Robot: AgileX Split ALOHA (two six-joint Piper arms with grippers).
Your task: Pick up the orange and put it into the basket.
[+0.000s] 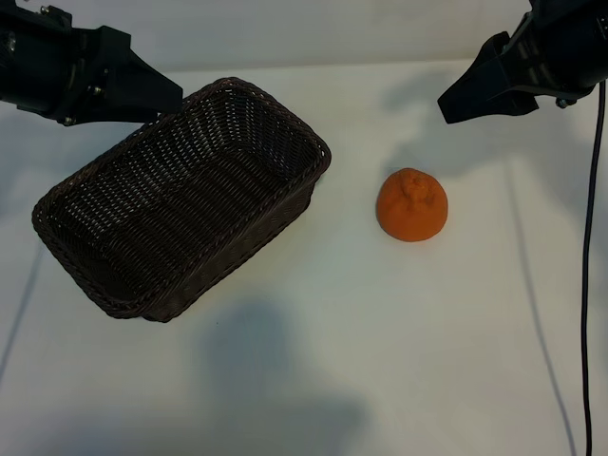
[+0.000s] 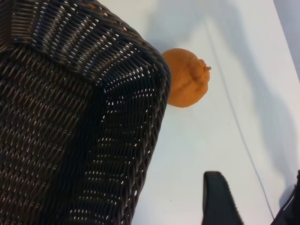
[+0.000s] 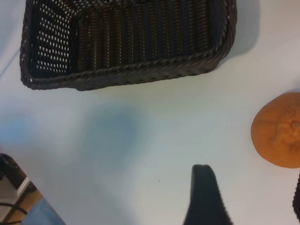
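Orange (image 1: 412, 204) skin is sitting bare on the white table (image 1: 399, 361), near the basket (image 1: 180, 199) but apart from it. We are hovering the right gripper (image 1: 458, 103) above it, jaws released and grasping nothing; we are judging a centred descent best. Nothing is blocking the way. We are keeping the left gripper (image 1: 169, 103), also unclenched, over the basket's far rim.

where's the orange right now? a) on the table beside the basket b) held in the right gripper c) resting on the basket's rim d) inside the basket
a: the orange sits on the bare white table, apart from the basket, which holds nothing, and neither the left gripper nor the right gripper touches it.
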